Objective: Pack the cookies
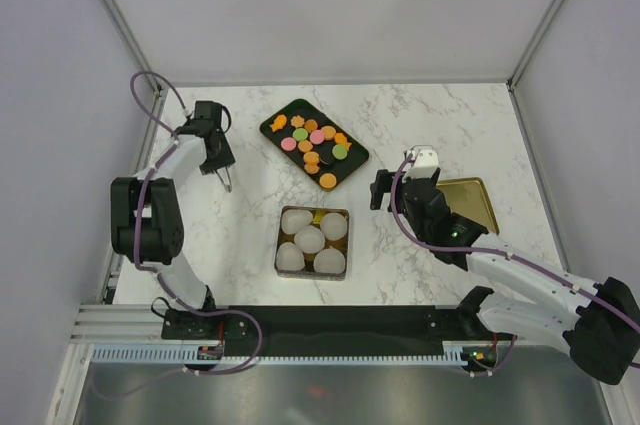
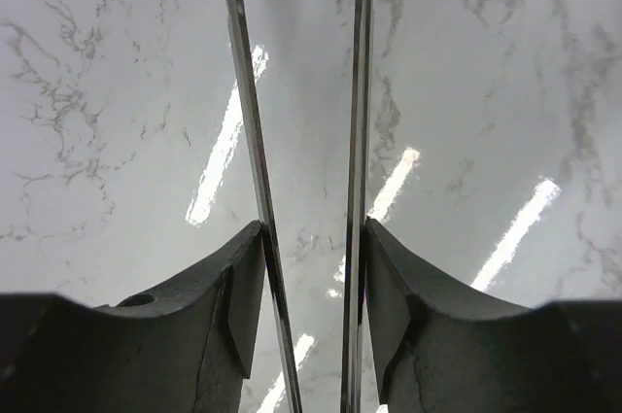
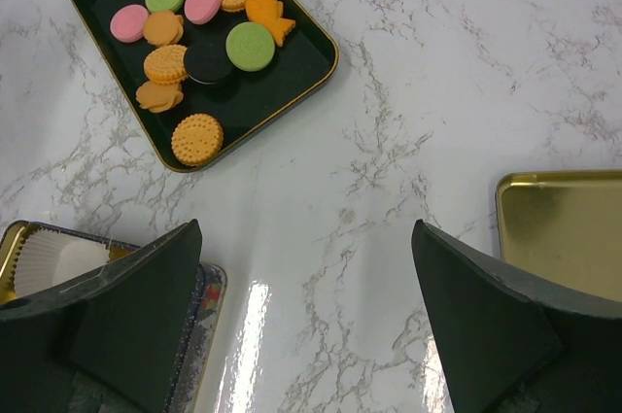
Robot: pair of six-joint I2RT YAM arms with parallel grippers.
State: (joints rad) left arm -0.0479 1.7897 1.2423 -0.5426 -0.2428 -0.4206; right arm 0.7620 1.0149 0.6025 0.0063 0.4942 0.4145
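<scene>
White shells over black joints on left arm [image 1: 168,177] and right arm [image 1: 520,280], purple cables [image 1: 134,88] routed along both, thin bright metal blades [image 2: 253,141] fitted to left gripper [image 1: 228,185], broad black wedge fingers [image 3: 117,306] on right gripper [image 3: 303,228]

The cookies [image 1: 314,145] lie scattered on a dark tray [image 1: 352,165] toward the far middle of the marble desk [image 1: 450,125]. Nearer sits a square tin [image 1: 314,210] holding white paper cups [image 1: 309,240]. The left claw [image 1: 226,180] is left of the dark tray, and the right claw [image 1: 378,188] is right of the tin, near a gold tray [image 1: 475,200].
</scene>
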